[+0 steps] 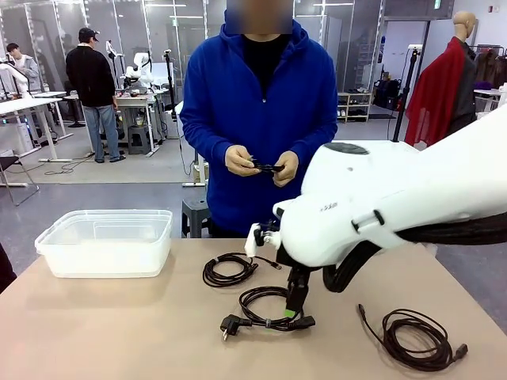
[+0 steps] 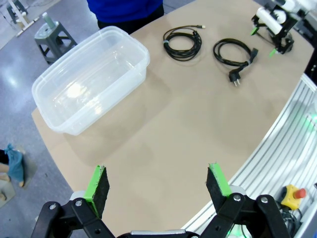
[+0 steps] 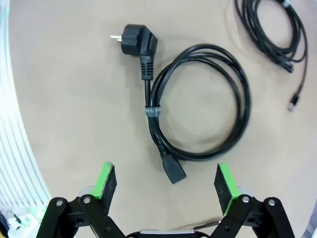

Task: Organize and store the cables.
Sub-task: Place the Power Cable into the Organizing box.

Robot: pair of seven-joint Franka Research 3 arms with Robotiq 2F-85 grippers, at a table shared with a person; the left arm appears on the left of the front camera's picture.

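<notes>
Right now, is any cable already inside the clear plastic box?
No, the box shows a bare bottom, and all three coiled cables here lie on the table.

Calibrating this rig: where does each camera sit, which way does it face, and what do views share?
Front view: fixed between the arms, facing across the table at the person; the right arm shows at picture right.
Left wrist view: on that wrist, looking down at the clear bin; left gripper, open, at bottom.
Right wrist view: straight down on the power cable; right gripper, open, at bottom.
Shared: that power cable lies in all three.
</notes>
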